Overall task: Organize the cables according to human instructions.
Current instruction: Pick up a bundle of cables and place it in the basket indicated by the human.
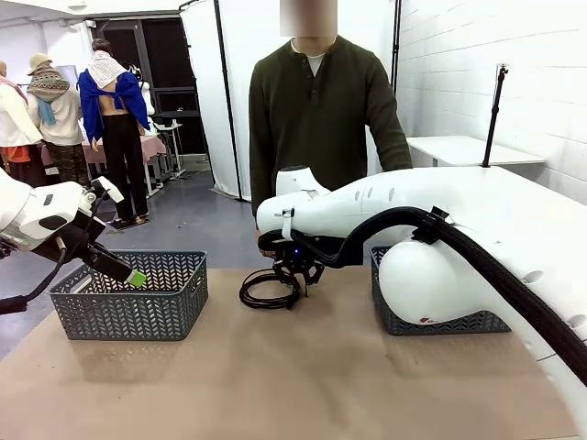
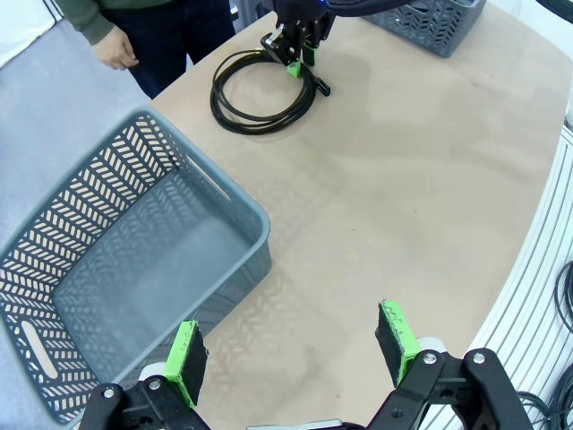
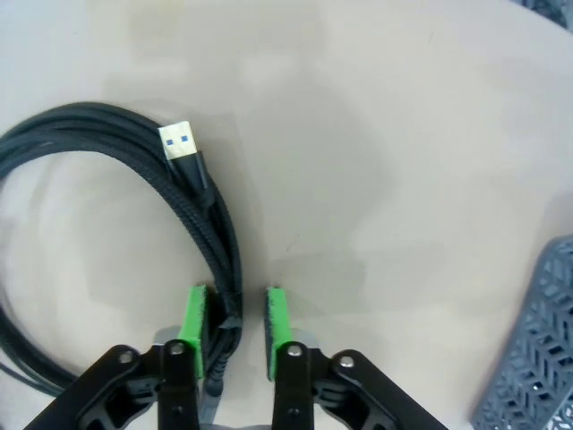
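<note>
Green pads [image 3: 194, 313] narrowed around cable [image 3: 215, 242] strands

Open tabletop [image 1: 275, 376] across the near middle, free for passing. Blocked at left by a grey basket [image 1: 128, 295], at right by a second basket [image 1: 438, 321]. Between them, a coiled cable [image 1: 269, 290] under the right arm [image 1: 385, 211].
</note>
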{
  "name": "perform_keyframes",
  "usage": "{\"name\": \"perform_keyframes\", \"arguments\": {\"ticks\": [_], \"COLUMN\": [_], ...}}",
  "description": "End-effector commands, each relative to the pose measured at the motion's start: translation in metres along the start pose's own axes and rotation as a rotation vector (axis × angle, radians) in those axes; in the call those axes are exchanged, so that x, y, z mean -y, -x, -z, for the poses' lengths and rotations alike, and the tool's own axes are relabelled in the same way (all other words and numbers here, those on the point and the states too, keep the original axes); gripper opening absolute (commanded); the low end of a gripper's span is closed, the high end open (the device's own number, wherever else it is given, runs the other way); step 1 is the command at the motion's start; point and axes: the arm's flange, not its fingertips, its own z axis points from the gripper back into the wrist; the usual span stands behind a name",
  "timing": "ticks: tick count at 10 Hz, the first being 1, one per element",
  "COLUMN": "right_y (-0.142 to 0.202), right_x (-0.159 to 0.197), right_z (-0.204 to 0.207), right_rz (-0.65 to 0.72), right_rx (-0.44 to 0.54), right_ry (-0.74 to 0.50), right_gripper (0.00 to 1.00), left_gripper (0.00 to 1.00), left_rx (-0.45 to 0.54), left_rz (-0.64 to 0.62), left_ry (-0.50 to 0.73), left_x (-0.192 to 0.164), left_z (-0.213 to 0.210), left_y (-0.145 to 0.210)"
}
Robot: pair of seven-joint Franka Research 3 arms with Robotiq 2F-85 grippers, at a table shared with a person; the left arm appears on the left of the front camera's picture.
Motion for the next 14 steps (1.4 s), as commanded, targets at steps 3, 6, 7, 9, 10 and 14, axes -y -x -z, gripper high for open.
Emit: {"name": "perform_keyframes", "arguments": {"ticks": [3, 6, 7, 9, 10, 14], "right_y": [-0.011, -0.013, -0.015, -0.015, -0.013, 0.001], "right_x": [-0.001, 0.009, 0.016, 0.028, 0.035, 0.07], "right_z": [-0.009, -0.024, -0.044, -0.083, -0.101, -0.163], "right_rz": [-0.028, -0.026, -0.042, -0.15, -0.242, -0.73], "right_rx": [-0.031, -0.033, -0.017, -0.015, -0.017, -0.042], "right_ry": [-0.04, -0.048, -0.062, -0.064, -0.067, -0.006], "right_gripper": [0.0, 0.0, 0.0, 0.0, 0.0, 0.0], "left_gripper": [1.0, 1.0, 1.0, 1.0, 1.0, 1.0], "left_rx": [0.004, 0.004, 0.004, 0.004, 0.004, 0.004], "left_rz": [-0.018, -0.018, -0.018, -0.018, -0.018, -0.018], "left_ry": [0.008, 0.008, 0.008, 0.008, 0.008, 0.008], "left_x": [-0.001, -0.001, -0.001, -0.001, -0.001, -0.001], "left_z": [0.001, 0.001, 0.001, 0.001, 0.001, 0.001], "left_y": [0.001, 0.001, 0.001, 0.001, 0.001, 0.001]}}
